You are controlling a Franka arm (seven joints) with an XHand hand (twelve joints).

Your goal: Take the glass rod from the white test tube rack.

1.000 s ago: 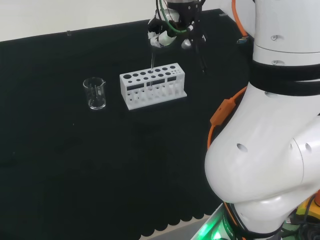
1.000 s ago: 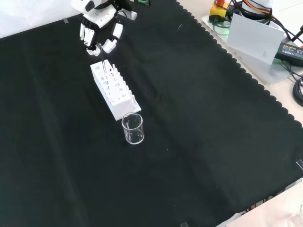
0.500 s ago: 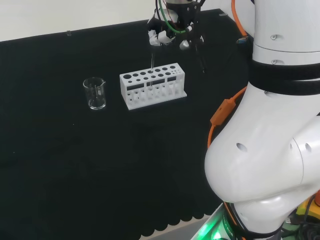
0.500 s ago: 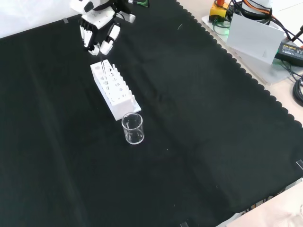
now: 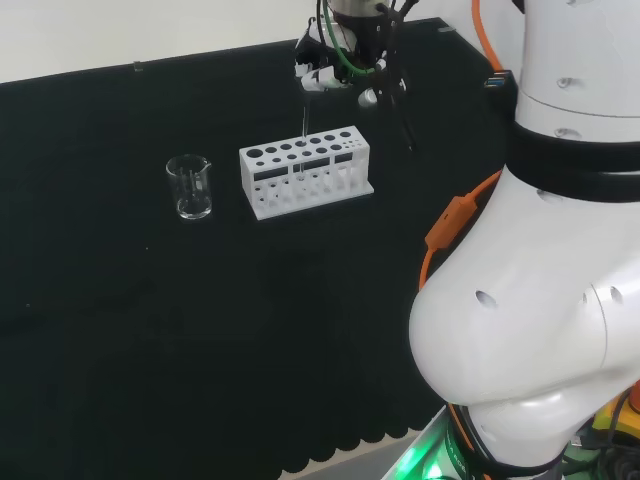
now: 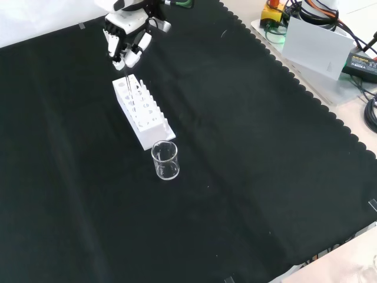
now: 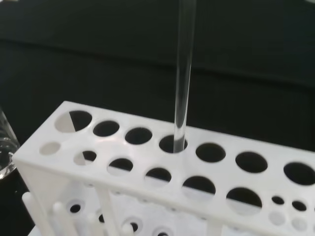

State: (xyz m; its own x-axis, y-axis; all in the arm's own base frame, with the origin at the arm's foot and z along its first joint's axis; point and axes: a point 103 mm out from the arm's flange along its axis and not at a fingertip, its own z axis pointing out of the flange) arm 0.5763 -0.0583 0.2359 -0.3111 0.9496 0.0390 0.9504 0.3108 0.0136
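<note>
Below the curled fingers [image 6: 128,52], the glass rod [image 7: 183,83] hangs into the rack [image 7: 147,167].

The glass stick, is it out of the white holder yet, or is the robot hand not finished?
Not finished. Done: the hand has its fingers pinched on the top of the glass rod above the white test tube rack. In hand: the rod stands upright, and the wrist view shows its lower end inside a hole in the rack's top. Left: lift it straight up until it clears the rack. The beaker nearby is untouched.
</note>
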